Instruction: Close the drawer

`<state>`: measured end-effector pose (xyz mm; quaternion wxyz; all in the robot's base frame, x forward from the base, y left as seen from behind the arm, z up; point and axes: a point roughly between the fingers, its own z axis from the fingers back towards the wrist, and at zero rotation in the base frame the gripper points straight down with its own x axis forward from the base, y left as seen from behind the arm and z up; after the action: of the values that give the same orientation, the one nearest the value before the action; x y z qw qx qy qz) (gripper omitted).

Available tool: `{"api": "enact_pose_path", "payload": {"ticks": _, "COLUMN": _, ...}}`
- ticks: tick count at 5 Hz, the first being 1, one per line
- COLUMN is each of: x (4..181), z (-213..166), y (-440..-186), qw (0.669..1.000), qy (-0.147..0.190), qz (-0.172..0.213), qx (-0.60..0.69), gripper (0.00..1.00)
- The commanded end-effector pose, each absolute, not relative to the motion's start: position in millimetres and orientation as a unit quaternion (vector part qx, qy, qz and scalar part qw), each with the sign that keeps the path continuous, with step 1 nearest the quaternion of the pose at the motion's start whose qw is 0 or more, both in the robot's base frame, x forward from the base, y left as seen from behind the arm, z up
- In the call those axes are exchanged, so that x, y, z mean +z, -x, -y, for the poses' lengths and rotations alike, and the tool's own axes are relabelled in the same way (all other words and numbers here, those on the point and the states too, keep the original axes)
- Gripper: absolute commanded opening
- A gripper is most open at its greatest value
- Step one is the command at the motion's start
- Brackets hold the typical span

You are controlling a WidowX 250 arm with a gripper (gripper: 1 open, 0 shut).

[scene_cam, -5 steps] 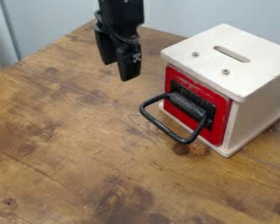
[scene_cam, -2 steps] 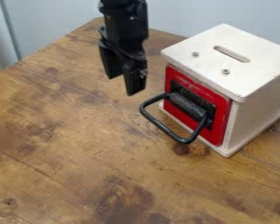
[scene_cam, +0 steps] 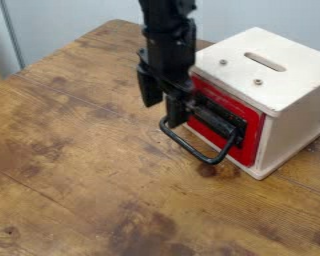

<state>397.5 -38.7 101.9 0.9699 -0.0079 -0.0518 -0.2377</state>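
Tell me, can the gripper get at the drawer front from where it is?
Probably yes. The open gripper hangs just in front of the red drawer, above its black loop, with nothing between them.

Soft, even light falls on the wooden table. The picture is small and grainy. The gripper looks slightly blurred.

Single raised view, probably front-left of table
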Motion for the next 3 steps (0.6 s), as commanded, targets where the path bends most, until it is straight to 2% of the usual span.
{"api": "enact_pose_path", "payload": {"ticks": 1, "x": 114.0, "z": 60, "y": -403, "qw": 0.965, "qy": 0.008, "qz": 0.07, "qx": -0.251, "gripper": 1.0}}
{"api": "enact_pose_path", "payload": {"ticks": 3, "x": 109.0, "z": 79, "y": -415, "qw": 0.963, "qy": 0.006, "qz": 0.087, "qx": -0.254, "gripper": 1.0}}
